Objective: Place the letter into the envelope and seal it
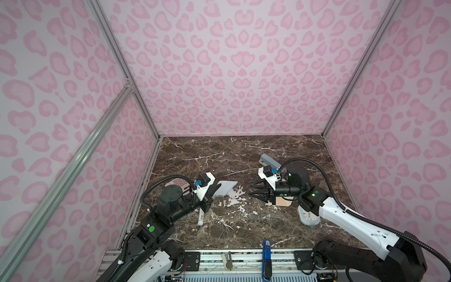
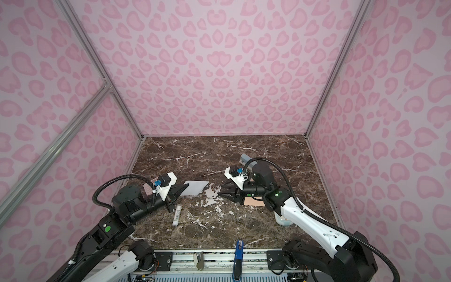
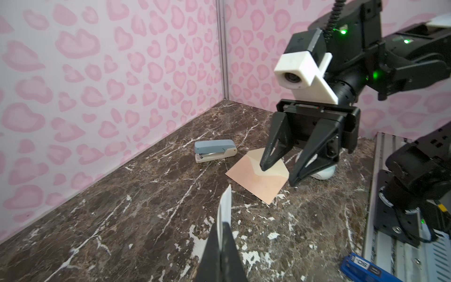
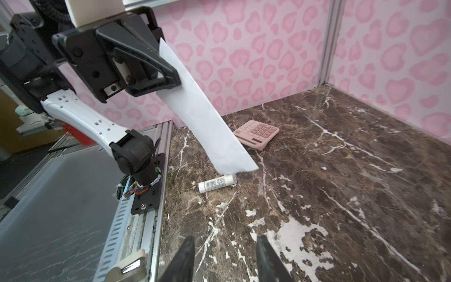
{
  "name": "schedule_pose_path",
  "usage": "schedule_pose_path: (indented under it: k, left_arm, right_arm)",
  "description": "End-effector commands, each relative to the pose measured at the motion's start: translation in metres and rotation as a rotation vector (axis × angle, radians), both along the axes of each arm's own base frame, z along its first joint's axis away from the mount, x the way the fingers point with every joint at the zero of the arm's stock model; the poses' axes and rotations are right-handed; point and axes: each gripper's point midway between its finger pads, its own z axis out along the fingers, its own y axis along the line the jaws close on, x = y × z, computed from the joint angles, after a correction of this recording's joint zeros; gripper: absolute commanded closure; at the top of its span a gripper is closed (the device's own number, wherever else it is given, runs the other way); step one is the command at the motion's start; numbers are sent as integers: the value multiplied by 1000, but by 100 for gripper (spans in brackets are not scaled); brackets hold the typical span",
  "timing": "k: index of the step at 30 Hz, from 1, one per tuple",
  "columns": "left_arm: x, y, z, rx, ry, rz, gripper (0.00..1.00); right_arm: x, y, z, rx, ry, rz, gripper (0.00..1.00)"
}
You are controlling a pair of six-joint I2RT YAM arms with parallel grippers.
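Note:
The letter [image 1: 225, 188] [image 2: 195, 188] is a plain white card held up off the marble table, tilted, with my left gripper [image 1: 218, 188] [image 3: 223, 224] shut on one edge. In the right wrist view the letter [image 4: 202, 117] slants down from the left gripper [image 4: 176, 79]. The peach envelope [image 3: 253, 185] [image 1: 283, 201] lies flat to the right with its flap open, showing the cream inside. My right gripper [image 1: 250, 191] [image 3: 279, 175] [image 4: 225, 238] hovers well above the envelope, open, with nothing between its fingers.
A grey-blue stapler [image 1: 268, 160] [image 3: 214, 150] lies behind the envelope. A pink calculator [image 4: 257, 133] and a white glue stick [image 1: 202, 217] [image 4: 217, 183] lie by the left arm. A white and blue round object [image 1: 308, 217] sits under the right arm. Pink walls enclose three sides.

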Motion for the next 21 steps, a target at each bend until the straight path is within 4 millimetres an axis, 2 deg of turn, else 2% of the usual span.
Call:
schedule_pose_path:
  k: [1, 4, 7, 12, 15, 21]
  left_arm:
    - [15, 15, 30, -94, -88, 122, 96]
    - [23, 23, 46, -176, -125, 186, 96]
    - [32, 33, 63, -267, -160, 260, 96]
    - [43, 46, 85, -388, -214, 347, 96]
    - [48, 52, 94, -467, -223, 375, 96]
    - [60, 46, 101, -594, -192, 359, 96]
  right_arm:
    - [20, -4, 43, 195, -59, -119, 51]
    - [33, -8, 52, 274, 0, -206, 46]
    - [51, -11, 59, 375, 134, -299, 38]
    - [74, -5, 53, 438, 353, -382, 35]
    - [74, 6, 46, 468, 435, -370, 34]
    - [67, 30, 51, 621, 518, -288, 33]
